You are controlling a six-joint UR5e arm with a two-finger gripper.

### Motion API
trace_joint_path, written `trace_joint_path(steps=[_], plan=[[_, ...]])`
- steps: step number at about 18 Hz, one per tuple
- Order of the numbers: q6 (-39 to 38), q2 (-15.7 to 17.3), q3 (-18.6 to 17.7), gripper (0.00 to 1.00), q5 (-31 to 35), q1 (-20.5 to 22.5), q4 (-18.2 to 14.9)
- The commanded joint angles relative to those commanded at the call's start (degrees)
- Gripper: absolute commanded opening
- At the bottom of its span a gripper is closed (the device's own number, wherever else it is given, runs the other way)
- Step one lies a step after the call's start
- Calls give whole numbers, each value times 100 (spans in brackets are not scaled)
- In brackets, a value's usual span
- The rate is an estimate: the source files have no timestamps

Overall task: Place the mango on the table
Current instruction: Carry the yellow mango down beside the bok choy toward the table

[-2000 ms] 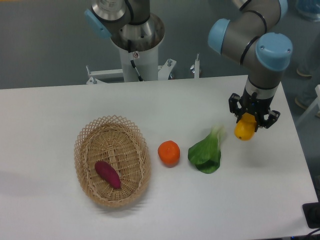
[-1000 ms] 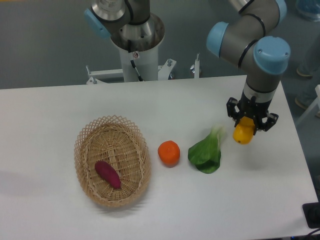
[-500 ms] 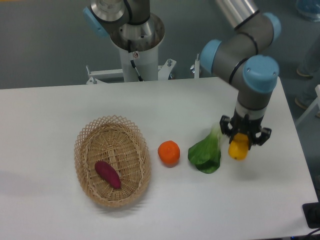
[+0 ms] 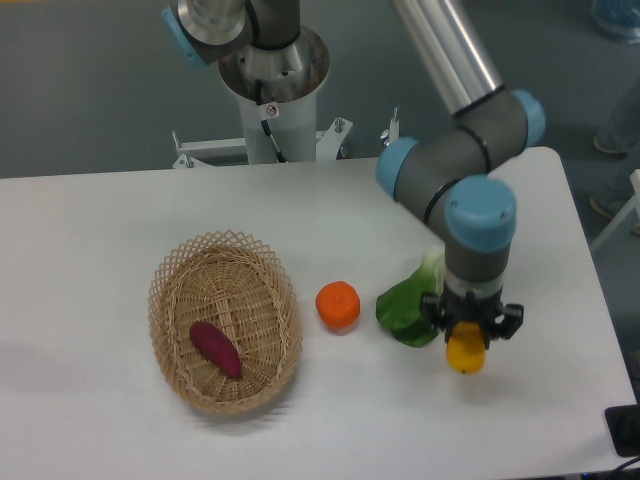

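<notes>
Gripper (image 4: 467, 338) points straight down over the right part of the desk (image 4: 90, 230), fingers closed around the upper part of the mango (image 4: 465, 353), whose yellow lower end hangs out below the fingertips. Mango sits just right of the leafy green (image 4: 409, 310), which lies on the desk partly behind the arm; the fruit's bottom is clear of the surface. The orange (image 4: 338, 305) is left of the green, and the wicker basket (image 4: 226, 321) with the purple sweet potato (image 4: 214, 348) inside is further left, well apart from the gripper.
</notes>
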Motion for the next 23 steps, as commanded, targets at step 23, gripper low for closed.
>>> trace_joint_path(steps=[23], plan=[[-968, 210, -807, 46, 519, -853, 0]])
